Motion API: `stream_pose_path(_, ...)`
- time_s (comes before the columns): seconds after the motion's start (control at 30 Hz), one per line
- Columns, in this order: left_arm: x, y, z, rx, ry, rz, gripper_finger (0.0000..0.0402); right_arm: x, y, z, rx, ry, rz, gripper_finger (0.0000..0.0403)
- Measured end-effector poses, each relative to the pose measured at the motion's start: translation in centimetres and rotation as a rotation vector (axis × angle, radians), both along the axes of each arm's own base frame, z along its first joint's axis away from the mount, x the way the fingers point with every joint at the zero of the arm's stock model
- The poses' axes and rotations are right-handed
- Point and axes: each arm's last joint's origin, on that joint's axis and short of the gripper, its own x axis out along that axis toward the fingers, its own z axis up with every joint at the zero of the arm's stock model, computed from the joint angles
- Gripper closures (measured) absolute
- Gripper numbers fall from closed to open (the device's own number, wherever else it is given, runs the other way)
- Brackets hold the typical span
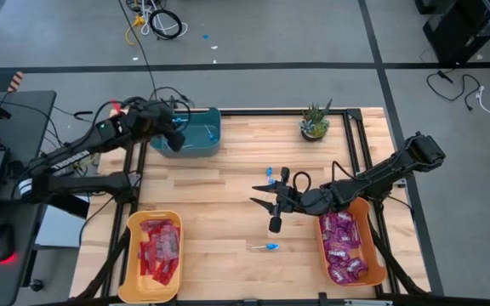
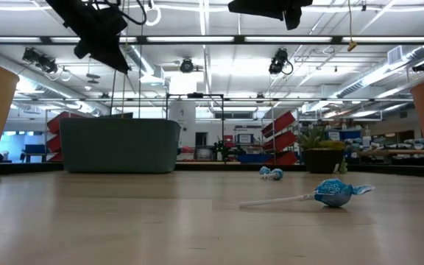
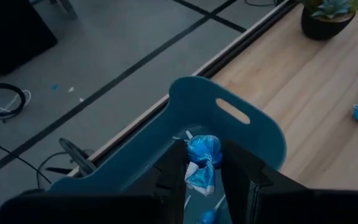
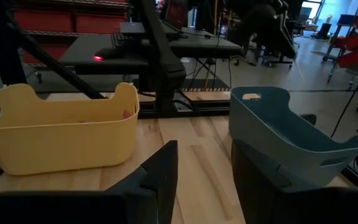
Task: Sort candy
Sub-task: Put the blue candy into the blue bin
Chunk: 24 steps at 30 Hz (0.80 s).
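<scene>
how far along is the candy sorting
Mostly done. Flat red packets fill the yellow plastic bin, and shiny purple packets fill the orange plastic bin. In hand: the left pincer holds a blue-wrapped lollipop over the teal plastic bin. Left: two blue lollipops on the wooden table, one mid-table and one nearer the front, beside the empty right pincer.

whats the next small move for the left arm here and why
Probably open the left pincer and let go: it holds a blue lollipop right above the teal bin, where other blue lollipops seem to lie already. The right pincer, empty, hovers mid-table near two loose lollipops.
</scene>
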Motion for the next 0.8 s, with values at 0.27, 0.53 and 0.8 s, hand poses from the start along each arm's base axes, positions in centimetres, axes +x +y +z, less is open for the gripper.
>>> stream_pose_path(0.27,0.0,2.4,-1.1,-0.084,0.035,-0.001,0.0321,0.1,-0.2,0.0,0.006,0.0,-0.006,0.0267)
stream_pose_path(0.53,0.3,5.0,-3.2,-0.188,0.138,0.03,0.0321,0.1,-0.2,0.0,0.007,0.0,-0.006,0.0268)
stream_pose_path(0.8,0.4,7.1,-5.4,-0.282,0.243,0.06,0.0321,0.1,-0.2,0.0,0.007,0.0,-0.006,0.0268)
